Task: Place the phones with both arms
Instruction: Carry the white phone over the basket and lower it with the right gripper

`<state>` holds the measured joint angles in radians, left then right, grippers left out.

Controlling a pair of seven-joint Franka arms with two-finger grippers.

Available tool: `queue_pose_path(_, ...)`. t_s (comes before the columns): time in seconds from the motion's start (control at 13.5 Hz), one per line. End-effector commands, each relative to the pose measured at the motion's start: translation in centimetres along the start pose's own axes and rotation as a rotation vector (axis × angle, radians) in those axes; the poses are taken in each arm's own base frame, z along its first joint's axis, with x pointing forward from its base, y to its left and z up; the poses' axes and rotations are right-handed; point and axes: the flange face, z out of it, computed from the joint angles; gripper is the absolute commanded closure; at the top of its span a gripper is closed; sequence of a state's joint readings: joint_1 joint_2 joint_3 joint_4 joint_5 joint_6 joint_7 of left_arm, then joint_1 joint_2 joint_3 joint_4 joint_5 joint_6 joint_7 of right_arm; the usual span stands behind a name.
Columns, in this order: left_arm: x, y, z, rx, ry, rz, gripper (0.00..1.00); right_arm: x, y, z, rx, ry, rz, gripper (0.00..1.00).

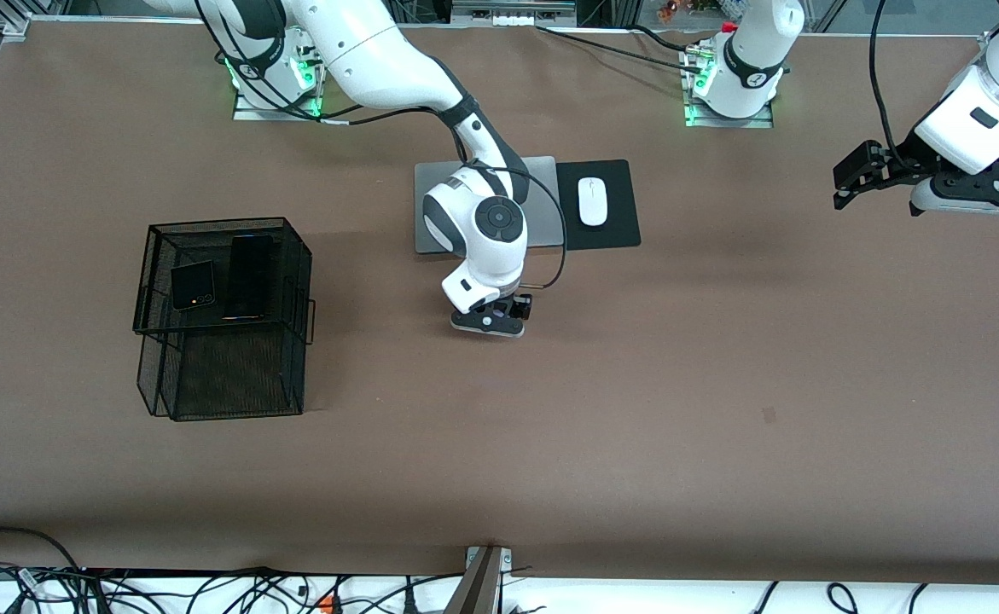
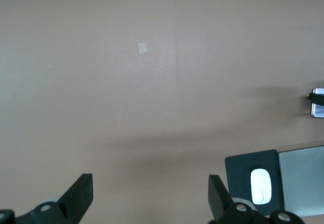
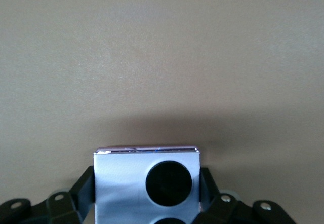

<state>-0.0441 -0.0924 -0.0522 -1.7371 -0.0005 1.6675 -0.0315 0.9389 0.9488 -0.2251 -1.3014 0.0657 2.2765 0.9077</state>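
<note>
The lilac-white flip phone (image 3: 119, 183) with two black circles lies flat on the brown table, just nearer the front camera than the silver laptop. My right gripper (image 1: 499, 322) is down on it, fingers (image 3: 85, 186) pressed against its two sides, so the right gripper (image 3: 147, 186) is shut on it. The small black flip phone (image 1: 190, 284) and the long black slab phone (image 1: 249, 277) lie side by side on the top level of a black wire basket (image 1: 294, 256). My left gripper (image 1: 845, 183) hangs open and waits above the left arm's end of the table; its jaws (image 2: 149, 198) hold nothing.
A silver laptop (image 1: 542, 183) lies closed under the right arm, beside a black mouse pad (image 1: 614, 226) carrying a white mouse (image 1: 592, 201). The wire basket stands toward the right arm's end. Cables run along the table's front edge.
</note>
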Motion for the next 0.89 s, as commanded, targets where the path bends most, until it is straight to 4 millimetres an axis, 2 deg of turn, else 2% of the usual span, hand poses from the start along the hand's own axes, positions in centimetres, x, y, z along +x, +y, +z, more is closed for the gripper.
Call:
queue_pose_path(0.0, -0.1, 0.0, -0.4, -0.021, -0.007, -0.007, 0.00, 0.7, -0.3, -5.3, -0.011, -0.035, -0.008, 0.58)
queue_pose_path(0.15, -0.2, -0.2, -0.4, -0.021, -0.013, -0.008, 0.00, 0.7, -0.4, -8.9, -0.018, -0.070, -0.010, 0.58)
queue_pose_path(0.45, -0.2, -0.3, -0.4, -0.021, -0.016, -0.010, 0.00, 2.2, 0.6, -18.5, -0.017, -0.118, -0.001, 0.61)
queue_pose_path(0.52, -0.2, -0.3, -0.4, -0.021, -0.016, -0.010, 0.00, 2.5, 1.2, -20.3, -0.015, -0.147, -0.013, 0.61)
queue_pose_path(0.67, -0.2, -0.4, -0.3, -0.021, -0.017, -0.011, 0.00, 4.7, 4.3, -23.6, 0.011, -0.193, -0.086, 0.61)
queue_pose_path(0.82, -0.2, -0.4, -0.3, -0.021, -0.017, -0.013, 0.00, 7.9, 9.2, -26.2, -0.001, -0.216, -0.161, 0.61)
